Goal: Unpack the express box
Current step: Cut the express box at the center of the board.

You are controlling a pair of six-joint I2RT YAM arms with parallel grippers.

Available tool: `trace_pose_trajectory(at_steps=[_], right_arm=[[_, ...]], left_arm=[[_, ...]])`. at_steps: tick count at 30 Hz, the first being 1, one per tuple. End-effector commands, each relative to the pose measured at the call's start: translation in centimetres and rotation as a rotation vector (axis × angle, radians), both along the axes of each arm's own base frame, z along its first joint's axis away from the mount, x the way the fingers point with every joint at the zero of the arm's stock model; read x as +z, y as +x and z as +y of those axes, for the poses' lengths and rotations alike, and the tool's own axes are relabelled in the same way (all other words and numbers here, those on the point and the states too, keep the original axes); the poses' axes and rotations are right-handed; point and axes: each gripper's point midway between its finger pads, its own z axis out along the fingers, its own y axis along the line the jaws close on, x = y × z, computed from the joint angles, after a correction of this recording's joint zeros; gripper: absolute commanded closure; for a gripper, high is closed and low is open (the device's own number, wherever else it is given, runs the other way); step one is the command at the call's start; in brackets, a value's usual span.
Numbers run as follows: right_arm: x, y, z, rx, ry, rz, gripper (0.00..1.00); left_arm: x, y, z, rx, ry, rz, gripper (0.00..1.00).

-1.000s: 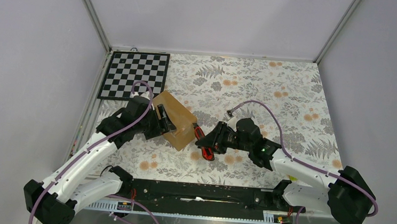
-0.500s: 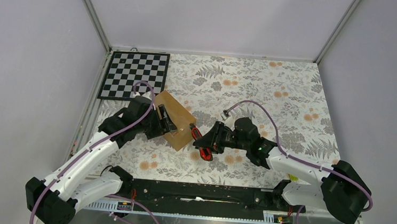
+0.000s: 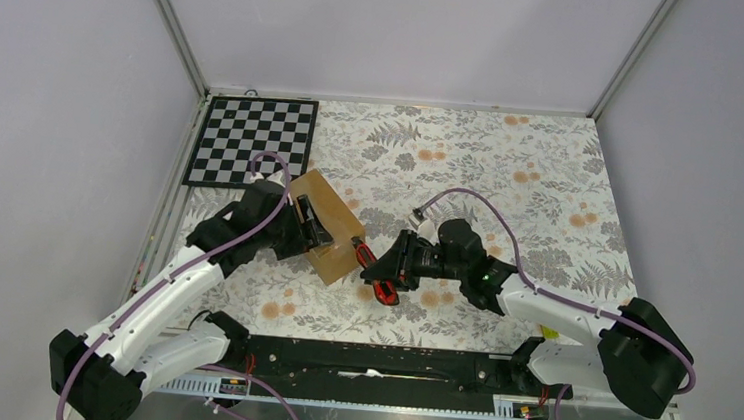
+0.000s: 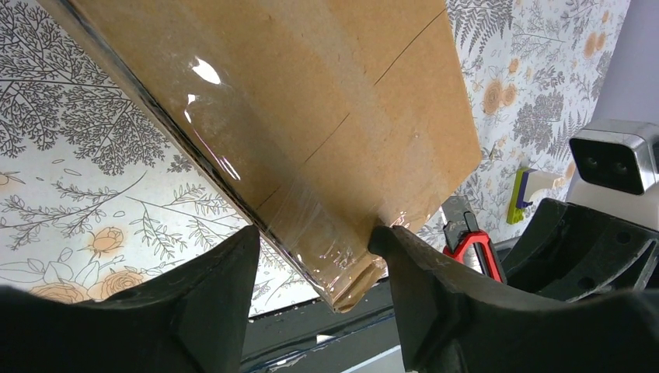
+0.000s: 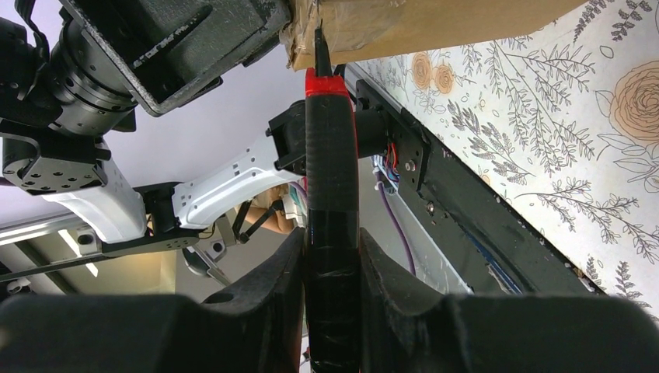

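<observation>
Plainly found the express box [image 3: 331, 229] left of centre on the flowered table [image 3: 531, 182], a little nearer than the checkerboard [image 3: 253, 140], turned cornerwise to the table edges. Saw clear tape [image 4: 233, 167] along its long seam and over one end. Noted the left gripper [image 4: 315, 241] closed over the box's narrow end, one black finger [image 4: 210, 295] pressed to the taped side and the other against the opposite face, jaws spread only as wide as the carton. Found the right gripper [image 5: 330, 252] clamped tight round the black body of a red-collared cutter [image 5: 330, 155], fingers flush on both sides of the handle. Traced the cutter's dark blade up to the box's taped corner, tip touching the cardboard at the seam just beside the left gripper's finger. Could not tell how deep the tip sat. Saw both arms reaching in from the near edge toward the box.
</observation>
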Motion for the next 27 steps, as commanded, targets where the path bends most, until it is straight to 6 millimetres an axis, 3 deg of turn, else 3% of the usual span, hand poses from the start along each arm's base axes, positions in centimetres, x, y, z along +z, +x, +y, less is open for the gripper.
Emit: trace_pose_trajectory(at_steps=[1, 18, 27], right_arm=[[3.1, -0.7, 1.0, 0.094, 0.095, -0.04, 1.0], [4.1, -2.2, 1.4, 0.204, 0.145, -0.014, 1.0], [3.9, -2.7, 0.1, 0.242, 0.149, 0.009, 1.0]], left_arm=[[0.3, 0.4, -1.0, -0.011, -0.041, -0.022, 0.4], [-0.1, 0.0, -1.8, -0.007, -0.051, -0.007, 0.49], [-0.6, -0.2, -0.8, 0.012, 0.0, 0.002, 0.5]])
